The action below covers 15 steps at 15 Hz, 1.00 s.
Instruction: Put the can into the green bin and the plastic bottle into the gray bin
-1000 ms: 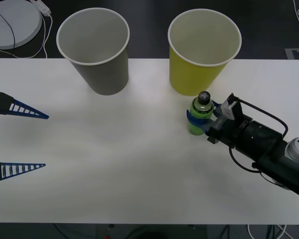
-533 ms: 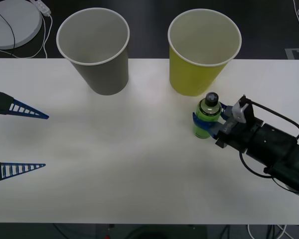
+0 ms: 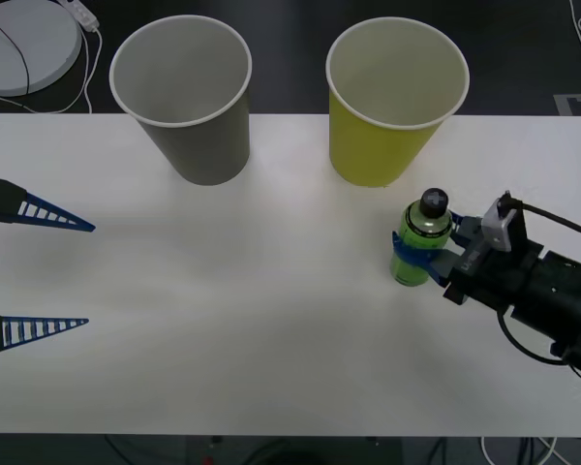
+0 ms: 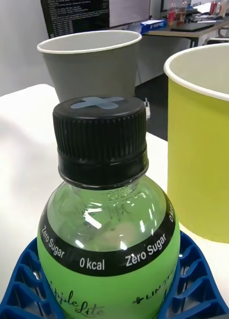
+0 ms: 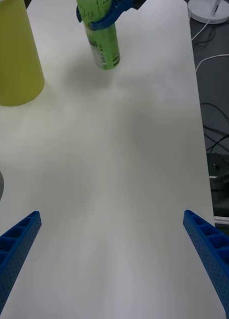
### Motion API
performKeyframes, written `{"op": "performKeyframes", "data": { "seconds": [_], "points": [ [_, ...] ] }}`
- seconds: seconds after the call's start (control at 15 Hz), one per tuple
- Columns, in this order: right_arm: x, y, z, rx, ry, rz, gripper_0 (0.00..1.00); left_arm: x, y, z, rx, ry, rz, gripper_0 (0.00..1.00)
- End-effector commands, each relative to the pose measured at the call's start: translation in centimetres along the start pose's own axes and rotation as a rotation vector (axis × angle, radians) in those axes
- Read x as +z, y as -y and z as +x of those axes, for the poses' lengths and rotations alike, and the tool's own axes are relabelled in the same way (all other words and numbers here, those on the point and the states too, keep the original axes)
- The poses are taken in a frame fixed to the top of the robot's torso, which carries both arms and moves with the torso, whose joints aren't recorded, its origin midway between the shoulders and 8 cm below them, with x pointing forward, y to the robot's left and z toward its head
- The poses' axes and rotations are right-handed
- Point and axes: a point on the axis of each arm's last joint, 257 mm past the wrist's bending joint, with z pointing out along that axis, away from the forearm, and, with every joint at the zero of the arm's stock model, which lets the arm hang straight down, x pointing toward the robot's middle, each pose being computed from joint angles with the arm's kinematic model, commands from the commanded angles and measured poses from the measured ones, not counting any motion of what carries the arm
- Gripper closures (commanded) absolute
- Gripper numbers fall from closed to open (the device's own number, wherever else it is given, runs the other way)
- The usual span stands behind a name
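Observation:
The plastic bottle of bright green liquid with a black cap stands upright to the right of the green bin, a little nearer me. My right gripper is shut on the bottle's lower body, with blue fingers on both sides. From the left wrist the bottle looks slightly off the table. The gray bin stands upright left of the green one, both open-topped. My left gripper waits open at the table's left side. The can is out of view.
The white table has wide bare room between the bins and its near edge. A round white device with a cable lies beyond the far left corner. The right arm's black body stretches off to the right.
My right gripper has carried the bottle to the right and toward me, away from the green bin's base. The left arm and both bins have not moved.

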Motion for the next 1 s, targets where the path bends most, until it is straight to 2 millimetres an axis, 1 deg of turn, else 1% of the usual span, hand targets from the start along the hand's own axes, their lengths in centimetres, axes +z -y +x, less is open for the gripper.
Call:
{"op": "performKeyframes", "data": {
  "seconds": [0.07,0.53,1.0],
  "points": [
    [-1.1,-0.5,-0.4,0.032,-0.025,-0.023,1.0,0.0,0.0,0.0,0.0,0.0,0.0,0.0],
    [-2.4,-0.9,-2.0,0.115,-0.092,-0.06,1.0,0.0,0.0,0.0,0.0,0.0,0.0,0.0],
    [-2.2,-1.5,-4.2,0.139,-0.128,-0.064,1.0,0.0,0.0,0.0,0.0,0.0,0.0,0.0]
  ]
}}
